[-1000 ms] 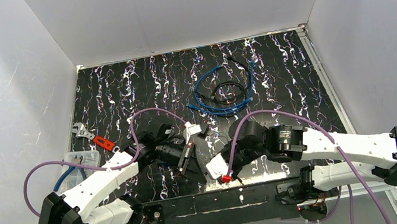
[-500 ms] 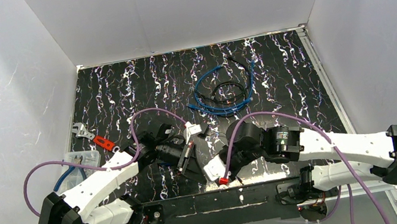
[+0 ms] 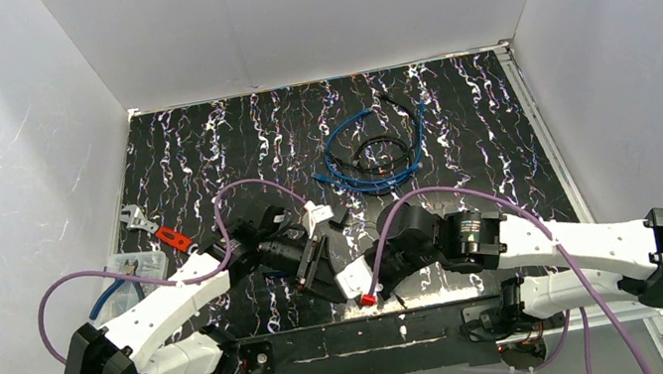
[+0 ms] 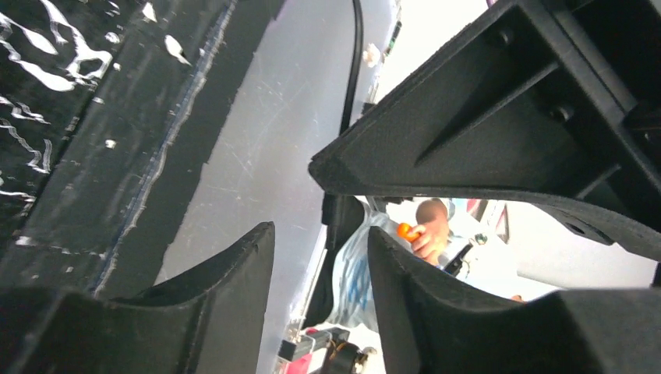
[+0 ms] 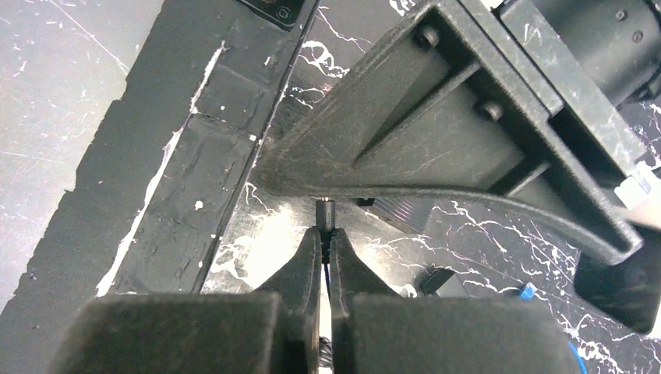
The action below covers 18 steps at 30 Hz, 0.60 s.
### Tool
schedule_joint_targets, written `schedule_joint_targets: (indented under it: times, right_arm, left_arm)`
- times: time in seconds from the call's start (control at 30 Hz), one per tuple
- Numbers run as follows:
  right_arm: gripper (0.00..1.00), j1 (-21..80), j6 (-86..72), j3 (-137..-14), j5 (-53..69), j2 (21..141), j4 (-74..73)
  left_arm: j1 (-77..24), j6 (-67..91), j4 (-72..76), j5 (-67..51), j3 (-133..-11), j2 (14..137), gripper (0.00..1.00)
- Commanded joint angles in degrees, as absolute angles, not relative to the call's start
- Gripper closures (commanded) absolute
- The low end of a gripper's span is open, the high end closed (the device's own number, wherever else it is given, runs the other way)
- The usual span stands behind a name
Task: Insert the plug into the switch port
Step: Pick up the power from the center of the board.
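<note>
The plug [image 5: 325, 212] is just a tiny tip poking out past the right hand [image 5: 325, 243], which is pinched tight on it, near the middle of the table [image 3: 201, 147]'s near edge. The black switch [image 3: 327, 284] lies just beside it, with the left hand [image 4: 319, 231] close by, fingers partly spread with nothing between them. A blue cable coil [image 3: 371, 156] sits well apart toward the far edge, and a clear box [image 3: 138, 270] at the left edge.
</note>
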<state>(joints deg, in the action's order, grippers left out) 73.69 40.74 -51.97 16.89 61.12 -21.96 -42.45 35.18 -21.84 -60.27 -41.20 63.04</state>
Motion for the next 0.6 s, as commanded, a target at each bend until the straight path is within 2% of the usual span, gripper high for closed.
schedule_joint_targets:
  times: [0.0, 0.23, 0.4, 0.5, 0.57]
  right_arm:
    - [0.99, 74.1, 37.7, -51.5, 13.8, 60.3, -18.1]
    - [0.99, 74.0, 32.9, -47.9, 6.8, 61.0, -15.0]
    - [0.99, 73.4, 30.6, -46.8, 3.5, 64.6, -13.0]
    - [0.99, 72.7, 29.4, -46.9, 2.1, 67.5, -12.0]
    - [0.99, 72.1, 28.5, -46.8, 1.5, 68.9, -11.0]
  left_arm:
    - [-39.0, 33.9, -25.1, -56.3, -43.8, 59.3, 0.49]
    - [-30.7, 32.7, -29.8, -47.9, -43.8, 54.0, 0.36]
    - [-28.3, 31.5, -33.2, -39.9, -44.7, 52.9, 0.22]
    - [-26.5, 30.9, -35.3, -35.5, -45.3, 52.8, 0.06]
    - [-25.0, 30.3, -36.8, -32.6, -45.6, 53.0, 0.02]
